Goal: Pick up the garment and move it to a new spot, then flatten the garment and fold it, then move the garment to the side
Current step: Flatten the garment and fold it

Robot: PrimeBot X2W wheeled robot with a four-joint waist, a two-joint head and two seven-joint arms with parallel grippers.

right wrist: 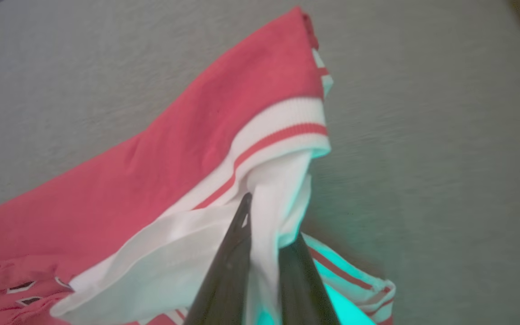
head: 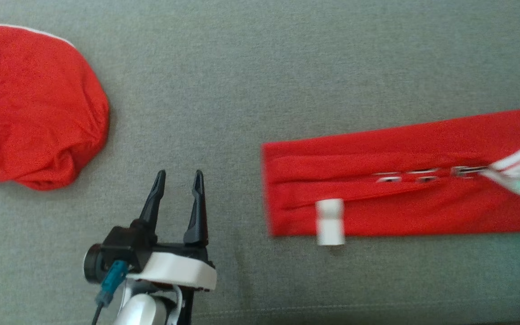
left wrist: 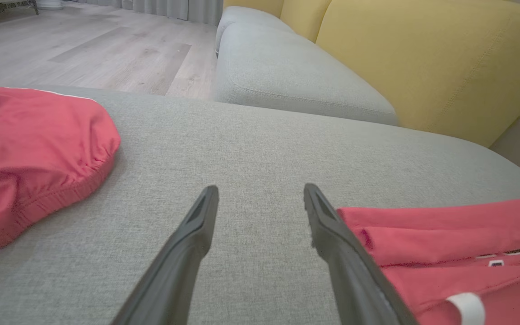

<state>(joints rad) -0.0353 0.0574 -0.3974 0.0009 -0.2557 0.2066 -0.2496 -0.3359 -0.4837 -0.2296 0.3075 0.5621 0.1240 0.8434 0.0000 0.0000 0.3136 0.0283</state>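
Inside the right end effector (right wrist: 270, 217) sits the garment (right wrist: 174, 158), pinched.

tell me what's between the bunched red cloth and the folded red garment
Grey cushion, with the open left hand pointing into the gap; the head view shows it.

Head camera overhead; left wrist low along the cushion (left wrist: 260, 149); right wrist close on shared garment (right wrist: 197, 135).

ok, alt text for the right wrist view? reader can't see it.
The right gripper pinches a red garment by its white, red-striped band, held between two dark fingers. The rest of the garment trails to the lower left across a grey cushion.
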